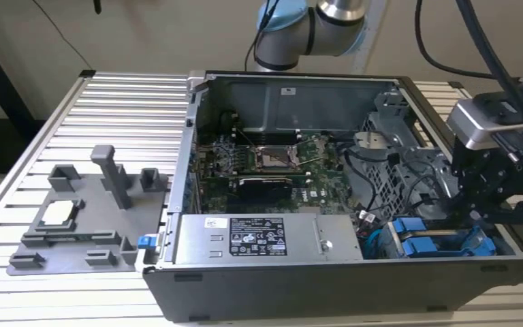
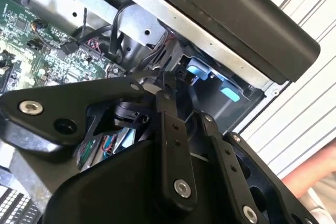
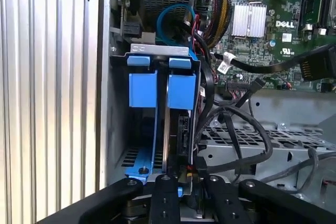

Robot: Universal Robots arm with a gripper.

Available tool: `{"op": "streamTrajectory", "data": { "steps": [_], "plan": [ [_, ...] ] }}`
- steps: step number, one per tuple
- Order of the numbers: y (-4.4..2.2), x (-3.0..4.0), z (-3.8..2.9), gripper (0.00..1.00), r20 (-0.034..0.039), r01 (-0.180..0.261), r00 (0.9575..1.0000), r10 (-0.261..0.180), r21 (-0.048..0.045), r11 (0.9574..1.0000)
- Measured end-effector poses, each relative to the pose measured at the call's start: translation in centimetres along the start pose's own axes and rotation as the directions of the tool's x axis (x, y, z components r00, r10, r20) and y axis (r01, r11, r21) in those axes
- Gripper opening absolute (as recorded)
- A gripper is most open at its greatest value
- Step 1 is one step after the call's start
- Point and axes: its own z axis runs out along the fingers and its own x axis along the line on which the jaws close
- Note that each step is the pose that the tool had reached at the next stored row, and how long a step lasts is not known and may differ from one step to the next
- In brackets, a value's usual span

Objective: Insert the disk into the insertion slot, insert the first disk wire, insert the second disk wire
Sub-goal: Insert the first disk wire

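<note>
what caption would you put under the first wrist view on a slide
Claw near the blue-fitted insertion slot of the drive cage, black cables looping beside it, motherboard beyond.

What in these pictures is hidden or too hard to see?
1. Label of the disk: first wrist view, it sits edge-on in the insertion slot, cage walls hiding it.
2. Whether a wire is plugged in: same view, black cables and the gripper cover the sockets.
3. Part of the slot: exterior view, behind the gripper.
</note>
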Motion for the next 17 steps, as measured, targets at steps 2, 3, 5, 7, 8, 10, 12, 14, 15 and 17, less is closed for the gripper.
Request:
{"op": "streamTrajectory", "data": {
  "steps": [2,3,5,7,8,10,12,14,15,17],
  "plan": [
    [-0.02,-0.02,-0.51,0.26,0.0001,0.0,1.0,0.0,0.0,1.0],
    [-0.04,-0.03,-0.77,0.26,0.0001,0.0,1.0,0.0,0.0,1.0],
    [-0.07,-0.04,-1.28,0.26,-0.0001,0.0,1.0,0.0,0.0,1.0],
    [-0.09,-0.06,-1.77,0.26,0.0001,0.0,1.0,0.0,0.0,1.0],
    [-0.1,-0.07,-2.01,0.26,0.0,0.0,1.0,0.0,0.0,1.0],
    [-0.13,-0.08,-2.53,0.26,0.0,0.0,1.0,0.0,0.0,1.0],
    [-0.15,-0.1,-3.03,0.26,0.0001,0.0,1.0,0.0,0.0,1.0],
    [-0.16,-0.1,-3.29,0.26,0.0001,0.0,1.0,0.0,0.0,1.0],
    [-0.16,-0.1,-3.29,0.26,0.0003,0.0,1.0,0.0,0.0,1.0],
    [-0.16,-0.1,-3.29,0.26,0.0003,0.0,1.0,0.0,0.0,1.0]
  ]
}}
